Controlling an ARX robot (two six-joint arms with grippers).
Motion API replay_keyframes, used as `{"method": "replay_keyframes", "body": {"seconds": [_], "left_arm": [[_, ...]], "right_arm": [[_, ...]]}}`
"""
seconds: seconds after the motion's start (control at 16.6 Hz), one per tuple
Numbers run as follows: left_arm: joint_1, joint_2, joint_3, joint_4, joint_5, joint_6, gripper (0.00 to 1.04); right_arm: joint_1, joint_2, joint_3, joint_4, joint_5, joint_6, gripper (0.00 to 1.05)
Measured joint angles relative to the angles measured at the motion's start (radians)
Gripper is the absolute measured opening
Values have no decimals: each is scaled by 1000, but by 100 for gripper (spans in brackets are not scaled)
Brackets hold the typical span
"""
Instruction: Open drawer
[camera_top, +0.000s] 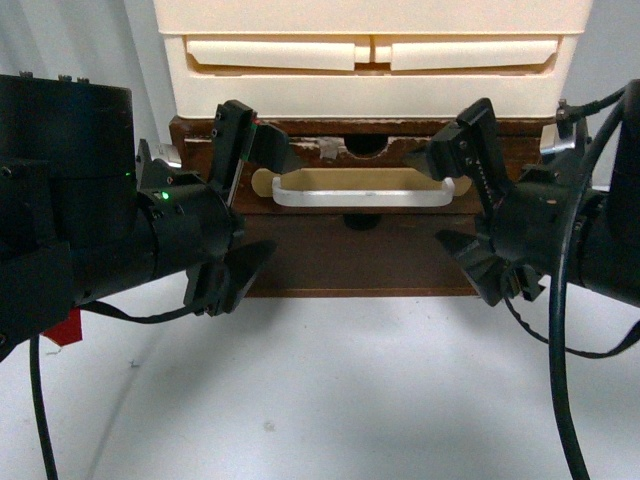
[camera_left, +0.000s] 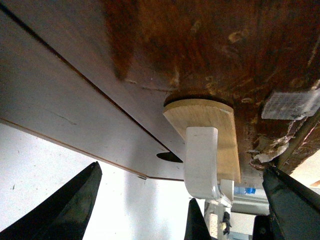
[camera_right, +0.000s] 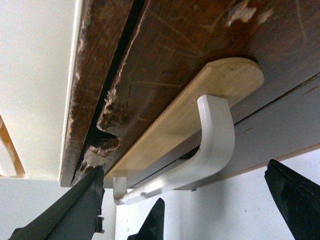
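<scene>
Drawer (camera_top: 400, 158) closed at my twelve o'clock; my left gripper (camera_top: 245, 200) at nine and right gripper (camera_top: 455, 200) at three of the handle (camera_top: 362, 195), both spread empty, placed to take its ends

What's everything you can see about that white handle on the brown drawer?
The handle is a smooth white bar, lying level, its ends curving back into a tan oval plate on the worn dark drawer. A gap shows behind it. The open left gripper and right gripper flank its ends, seemingly without touching.
</scene>
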Motion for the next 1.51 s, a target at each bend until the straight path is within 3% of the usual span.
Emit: {"method": "replay_keyframes", "body": {"seconds": [0.24, 0.3, 0.48, 0.54, 0.72, 0.78, 1.09, 1.33, 1.39, 1.51], "left_arm": [[18, 26, 22, -8, 13, -2, 97], [20, 26, 23, 2, 18, -3, 88], [30, 31, 25, 8, 25, -4, 63], [34, 39, 27, 14, 32, -4, 49], [39, 39, 48, 18, 54, -3, 19], [39, 39, 47, 21, 55, 4, 13], [18, 8, -21, 84, 37, -6, 12], [-37, -175, -331, 196, 58, -14, 12], [-49, -222, -404, 212, 72, -16, 12], [-69, -288, -472, 188, 104, -17, 30]], "right_arm": [[18, 72, 77, -3, 48, 36, 98], [21, 80, 90, -18, 54, 38, 95], [32, 96, 108, -23, 64, 39, 70], [38, 96, 118, -23, 64, 41, 56], [44, 101, 123, -26, 58, 56, 29], [44, 103, 122, -24, 54, 127, 23], [58, 62, 51, 11, 58, 216, 18], [133, -122, -267, 127, 87, 249, 18], [150, -169, -343, 146, 92, 242, 22], [165, -217, -420, 133, 92, 143, 41]]}}
